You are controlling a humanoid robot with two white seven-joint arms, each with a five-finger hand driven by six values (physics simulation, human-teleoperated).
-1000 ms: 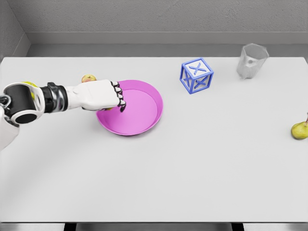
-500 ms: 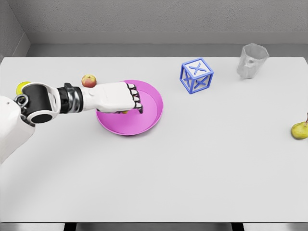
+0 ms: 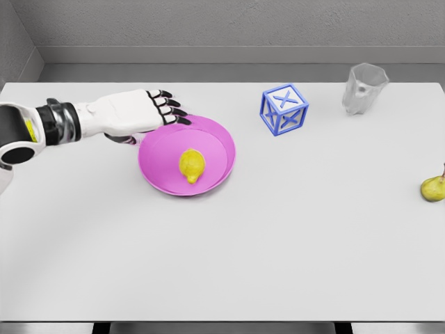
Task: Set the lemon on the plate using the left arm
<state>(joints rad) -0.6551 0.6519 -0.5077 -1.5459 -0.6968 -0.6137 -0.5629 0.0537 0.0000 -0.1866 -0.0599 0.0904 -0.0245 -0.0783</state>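
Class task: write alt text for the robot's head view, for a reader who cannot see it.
A yellow lemon lies in a round pink plate on a white table, with the robot's white left hand open, over the plate's upper-left rim. Farther right stand a blue wireframe cube and a clear glass cup, with a yellow-green pear at the right edge.

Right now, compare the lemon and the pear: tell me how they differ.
The lemon lies inside the pink plate, left of centre; the pear sits on the bare table at the right edge. The lemon is bright yellow; the pear is duller yellow-green with a stem. The lemon shows whole; the pear is cropped. Neither is held.
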